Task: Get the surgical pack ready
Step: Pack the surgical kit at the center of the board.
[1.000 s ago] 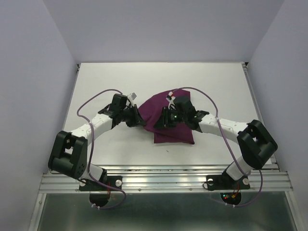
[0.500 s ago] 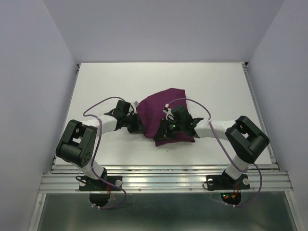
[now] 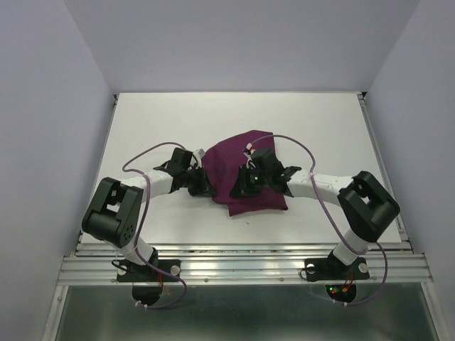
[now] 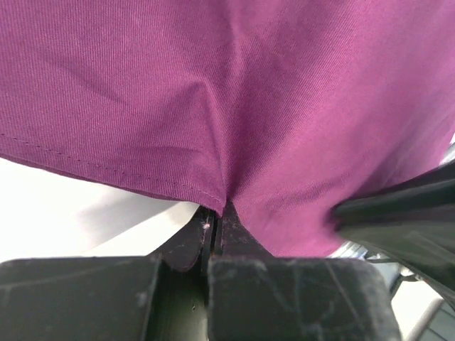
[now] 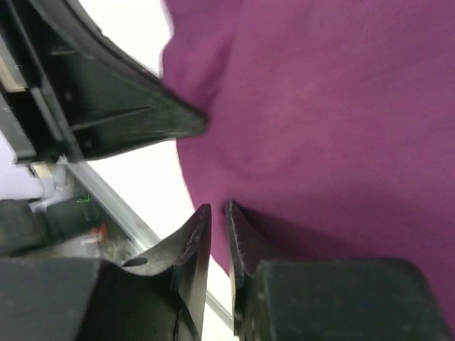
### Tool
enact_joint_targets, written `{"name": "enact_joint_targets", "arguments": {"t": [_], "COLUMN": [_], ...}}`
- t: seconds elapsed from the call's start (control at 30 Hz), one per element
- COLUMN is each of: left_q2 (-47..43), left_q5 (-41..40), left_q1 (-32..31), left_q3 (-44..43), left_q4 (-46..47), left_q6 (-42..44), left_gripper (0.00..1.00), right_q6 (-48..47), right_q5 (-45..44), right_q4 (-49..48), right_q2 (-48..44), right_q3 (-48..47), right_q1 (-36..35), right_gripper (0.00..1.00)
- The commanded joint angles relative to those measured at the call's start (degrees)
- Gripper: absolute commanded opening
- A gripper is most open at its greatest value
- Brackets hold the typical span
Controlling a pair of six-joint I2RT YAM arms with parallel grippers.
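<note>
Left tool [image 4: 215,213]: fingers pressed flat together, pinching the stitched hem of the plum-purple cloth [image 4: 298,106]. The fabric rises from the pinch in a sharp crease and fans out in shallow folds across the whole wrist view. Below the hem to the left, white bench [image 3: 156,121] shows. A blurred black part [image 4: 405,213] juts in from the right edge of that view, just beside the cloth.

Right tool [image 5: 218,213]: fingers drawn nearly together, with only a thin slit between them. The tips sit right at the cloth's lower edge. Cannot tell whether any fabric lies in the slit, or whether the tool is gripping. In the right wrist view the cloth fills the upper right, smooth and soft-focused. A black wedge-shaped part comes in from the upper left, its tip touching the cloth's edge.

From overhead, the left tool is at the left edge of the cloth and the right tool is over the cloth, about a hand's width apart. The left arm reaches in from the left and the right arm from the right, both low over the bench. The cloth lies as a folded, bunched bundle about mid-bench, slightly toward the near side. Its far corner is rounded and its near edge is straight. Nothing of what may be inside the bundle is visible. Purple cables loop above each forearm.
</note>
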State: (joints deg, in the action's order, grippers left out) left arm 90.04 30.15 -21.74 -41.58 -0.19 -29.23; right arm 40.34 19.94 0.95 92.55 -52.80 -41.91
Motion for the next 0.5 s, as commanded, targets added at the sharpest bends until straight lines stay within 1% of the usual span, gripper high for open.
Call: {"name": "enact_joint_targets", "arguments": {"t": [0.0, 0.03, 0.07, 0.13, 0.17, 0.2, 0.3, 0.33, 0.4, 0.43, 0.47], "left_q2": [-3.2, -3.6, -4.9, -6.6, -8.3, -9.2, -10.7, -10.6, -9.3, -8.3, -5.7], "left_q5": [-1.6, -1.7, -2.5, -4.3, -5.2, -6.8, -9.8, -10.3, -10.9, -10.9, -10.7], "left_q1": [0.1, 0.1, 0.1, 0.1, 0.2, 0.3, 1.1, 1.4, 2.2, 2.4, 2.4], "left_q3": [1.2, 0.6, 0.1, -2.2, -3.2, -4.5, -10.3, -13.5, -16.5, -17.9, -21.4], "left_q4": [-2.7, -3.1, -4.6, -7.0, -8.2, -10.7, -15.2, -16.0, -16.0, -15.7, -15.3], "left_q6": [2.5, 3.0, 3.3, 4.4, 4.9, 5.4, 7.1, 7.4, 7.7, 7.4, 7.3], "left_gripper": [0.00, 0.00, 0.09, 0.36, 0.44, 0.57, 0.76, 0.77, 0.76, 0.73, 0.68], "right_q6": [-0.1, -0.4, -1.4, -2.9, -4.7, -5.4, -8.3, -8.9, -10.0, -10.2, -10.5], "right_q5": [-0.7, -1.2, -4.4, -8.2, -11.3, -12.9, -16.8, -17.2, -17.7, -17.7, -17.5], "right_q4": [1.2, 1.9, 4.2, 7.2, 8.4, 11.0, 12.9, 13.0, 13.1, 13.2, 13.5], "right_q2": [5.8, 5.2, 2.6, -0.6, -2.2, -5.2, -9.1, -9.5, -8.9, -7.9, -5.3], "right_q3": [1.1, 0.8, -0.4, -2.5, -3.5, -5.6, -8.5, -8.9, -10.0, -10.7, -12.7], "right_q1": [0.1, 0.1, 0.1, 1.8, 3.1, 5.8, 10.9, 14.4, 18.0, 19.7, 22.3], "right_gripper": [0.20, 0.20, 0.21, 0.23, 0.24, 0.26, 0.33, 0.34, 0.34, 0.34, 0.34]}}
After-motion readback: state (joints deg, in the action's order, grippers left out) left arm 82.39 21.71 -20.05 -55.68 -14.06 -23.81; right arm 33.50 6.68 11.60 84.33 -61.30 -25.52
